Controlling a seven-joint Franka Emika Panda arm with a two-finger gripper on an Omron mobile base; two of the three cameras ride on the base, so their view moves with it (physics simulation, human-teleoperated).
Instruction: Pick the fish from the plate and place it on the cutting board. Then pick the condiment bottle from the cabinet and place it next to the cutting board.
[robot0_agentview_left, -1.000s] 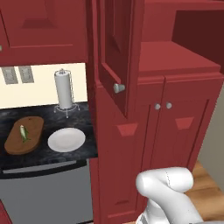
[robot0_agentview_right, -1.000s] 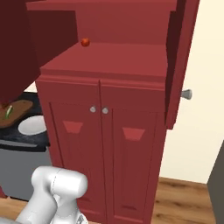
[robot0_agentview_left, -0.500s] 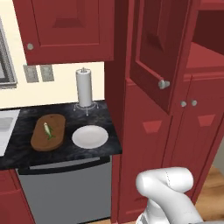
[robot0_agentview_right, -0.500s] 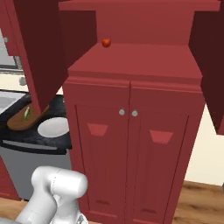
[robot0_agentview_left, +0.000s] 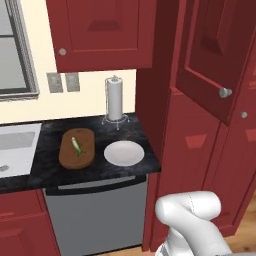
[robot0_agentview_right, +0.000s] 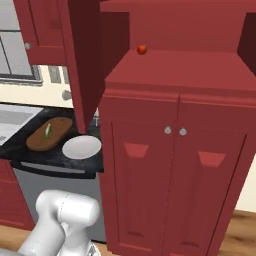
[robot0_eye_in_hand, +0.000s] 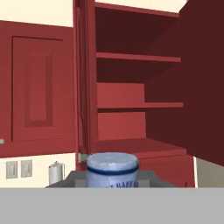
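Left base view: the fish (robot0_agentview_left: 76, 145) lies on the cutting board (robot0_agentview_left: 77, 148), which rests flat on the dark bench (robot0_agentview_left: 125, 125). Just to the board's right sits the plate (robot0_agentview_left: 124, 153), bare and white. Behind both stands a paper towel roll (robot0_agentview_left: 115, 98) on its holder. The cabinet (robot0_agentview_left: 200, 125) rises at the right of the bench, one upper door swung open.

Right base view: board (robot0_agentview_right: 49, 133), fish (robot0_agentview_right: 48, 131) and plate (robot0_agentview_right: 81, 147) appear at left. A small red object (robot0_agentview_right: 142, 49) sits on the ledge of the cabinet's recess.

Hand view: the condiment bottle (robot0_eye_in_hand: 112, 170) shows its pale blue top at the bottom edge, gripped between the closed jaws. Beyond it, the cabinet's open shelves (robot0_eye_in_hand: 138, 105) are visible.
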